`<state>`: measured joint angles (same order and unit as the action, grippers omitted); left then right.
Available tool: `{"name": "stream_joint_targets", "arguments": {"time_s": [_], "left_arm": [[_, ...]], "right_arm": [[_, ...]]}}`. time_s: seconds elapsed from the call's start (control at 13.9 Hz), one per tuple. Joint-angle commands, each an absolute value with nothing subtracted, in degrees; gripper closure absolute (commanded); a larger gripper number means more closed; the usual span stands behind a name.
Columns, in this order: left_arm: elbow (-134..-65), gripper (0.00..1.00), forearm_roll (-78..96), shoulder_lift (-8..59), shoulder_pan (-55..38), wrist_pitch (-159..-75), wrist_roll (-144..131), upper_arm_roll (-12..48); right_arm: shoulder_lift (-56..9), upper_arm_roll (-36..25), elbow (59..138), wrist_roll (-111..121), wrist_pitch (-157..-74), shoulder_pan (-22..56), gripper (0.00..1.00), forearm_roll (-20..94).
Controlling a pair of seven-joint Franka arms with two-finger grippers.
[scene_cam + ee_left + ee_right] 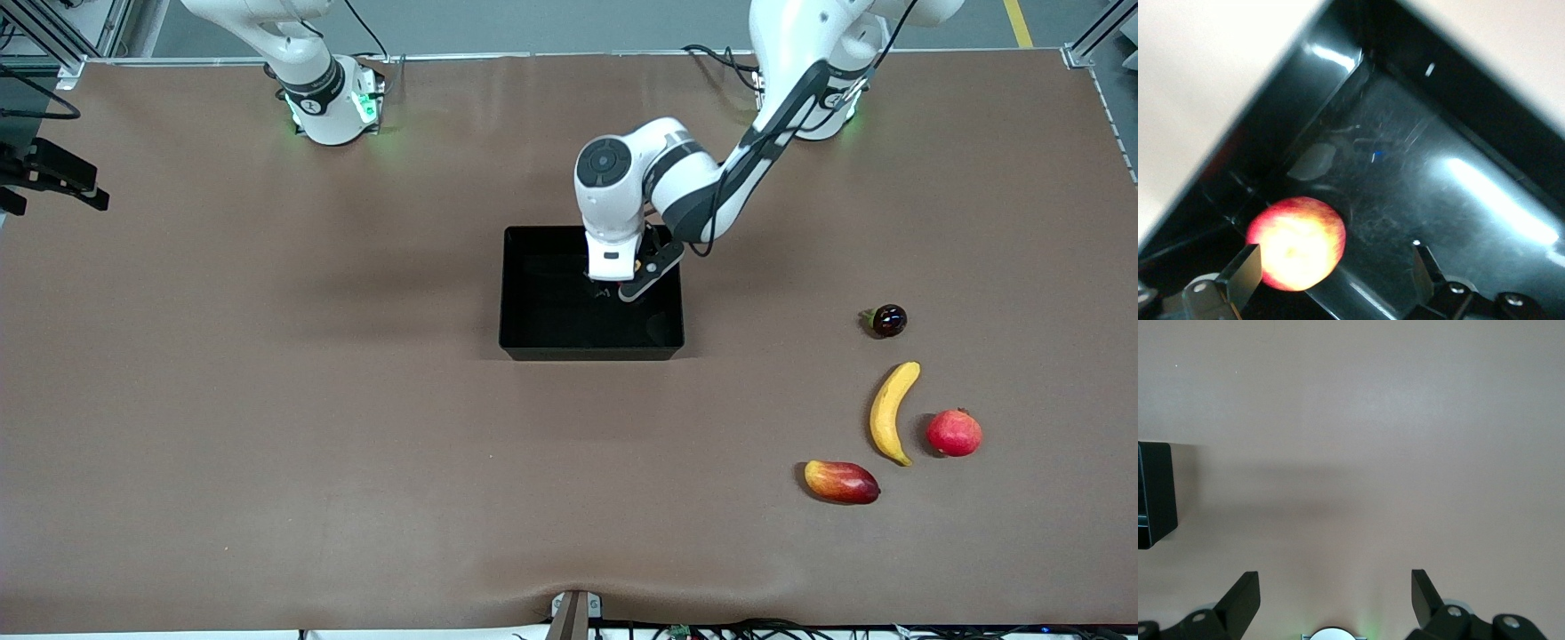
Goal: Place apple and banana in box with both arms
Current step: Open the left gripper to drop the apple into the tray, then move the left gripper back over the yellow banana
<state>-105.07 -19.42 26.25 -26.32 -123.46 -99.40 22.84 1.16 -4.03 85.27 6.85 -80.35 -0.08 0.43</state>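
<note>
Front view. The left gripper (622, 283) is above the inside of the box (524, 342), near the wall on the left arm's side; the arm hides its fingers and the fruit below it here. The banana (892, 411) lies on the table well apart from that gripper, toward the left arm's end, between a red round fruit (954, 433), a mango (841, 481) and a small dark fruit (888, 320). The right arm waits; its gripper is seen at the left edge of this view.

Left wrist view. The left gripper (1331, 280) stands wide open. The apple (1298, 243) rests on the box (1458, 193) floor, well clear of one finger. It looks released rather than held; whether the near finger actually touches it cannot be told for certain. Judgement: the apple is firm, light and smooth, and being round it may roll on the glossy floor, so the gripper should lift straight up without brushing it.

Right wrist view. The right gripper (1335, 597) is wide open, holds nothing and hangs over bare table, with only a corner of the box (1158, 493) at the edge of the picture.

Judgement on the remaining item: the banana is light, fairly stiff, easily bruised and curved; take it across its thick middle, fingers square to its length, with a gentle squeeze.
</note>
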Motion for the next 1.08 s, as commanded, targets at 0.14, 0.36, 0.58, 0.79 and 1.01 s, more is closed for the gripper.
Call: {"name": "stream_joint_targets", "arguments": {"time_s": [0.14,0.36,0.58,0.79,1.01], "left_arm": [[-97.84,0.00,-16.27,22.59,-22.25,-112.78,-91.00,23.29],[-95.36,0.00,-13.98,20.13,-15.93,-111.01,-76.61,23.29],[-95.45,0.00,-12.57,18.90,-7.76,-110.92,-59.91,23.20],[-96.41,0.00,-11.95,19.33,-0.90,-110.48,-42.42,23.20],[-96.68,0.00,-12.04,21.17,4.55,-110.57,-29.31,23.12]], "right_arm": [[2.55,-3.16,86.13,7.38,-80.77,-0.97,0.00,1.14],[2.55,-3.08,86.13,7.38,-80.68,-0.88,0.00,1.41],[2.46,-3.08,85.70,7.38,-80.77,-0.79,0.00,1.32],[2.46,-3.08,85.61,7.47,-80.77,-0.88,0.00,1.14],[2.46,-3.16,85.61,7.38,-80.95,-1.14,0.00,0.62]]}}
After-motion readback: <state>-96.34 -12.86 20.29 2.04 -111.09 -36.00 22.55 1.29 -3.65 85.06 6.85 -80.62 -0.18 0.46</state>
